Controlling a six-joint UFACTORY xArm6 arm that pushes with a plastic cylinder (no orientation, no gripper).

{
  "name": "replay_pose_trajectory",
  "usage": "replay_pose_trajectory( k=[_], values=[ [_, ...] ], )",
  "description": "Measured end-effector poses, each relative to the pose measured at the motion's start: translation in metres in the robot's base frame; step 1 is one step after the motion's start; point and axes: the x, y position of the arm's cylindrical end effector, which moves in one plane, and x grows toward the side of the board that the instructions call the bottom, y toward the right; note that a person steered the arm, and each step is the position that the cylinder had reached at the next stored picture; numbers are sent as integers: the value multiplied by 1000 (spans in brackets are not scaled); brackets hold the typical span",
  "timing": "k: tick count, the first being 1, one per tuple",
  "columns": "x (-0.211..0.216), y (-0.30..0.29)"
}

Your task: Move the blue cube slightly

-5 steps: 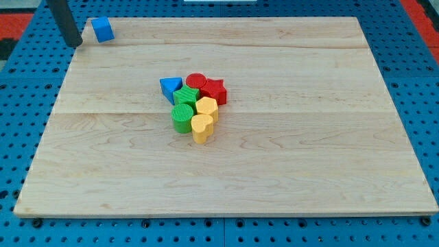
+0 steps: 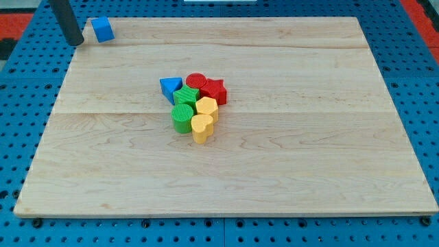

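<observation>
The blue cube point(image 2: 102, 29) sits at the top left corner of the wooden board point(image 2: 288, 158). My tip point(image 2: 75, 44) is just left of the cube and slightly below it, at the board's left edge, with a small gap between them. The dark rod rises from the tip toward the view's top.
A tight cluster lies near the board's middle: a blue triangle point(image 2: 169, 88), a red cylinder point(image 2: 196, 80), a red star point(image 2: 215, 90), a green star point(image 2: 186, 97), a green cylinder point(image 2: 182, 118), a yellow hexagon point(image 2: 207, 108) and a yellow heart point(image 2: 201, 128).
</observation>
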Motion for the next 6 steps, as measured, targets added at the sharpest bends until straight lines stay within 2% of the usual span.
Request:
replay_pose_trajectory(
  k=[2, 3, 4, 5, 6],
  values=[
    [-38, -11],
    [-74, 28],
    [-55, 113],
    [-7, 132],
    [-75, 136]
  ],
)
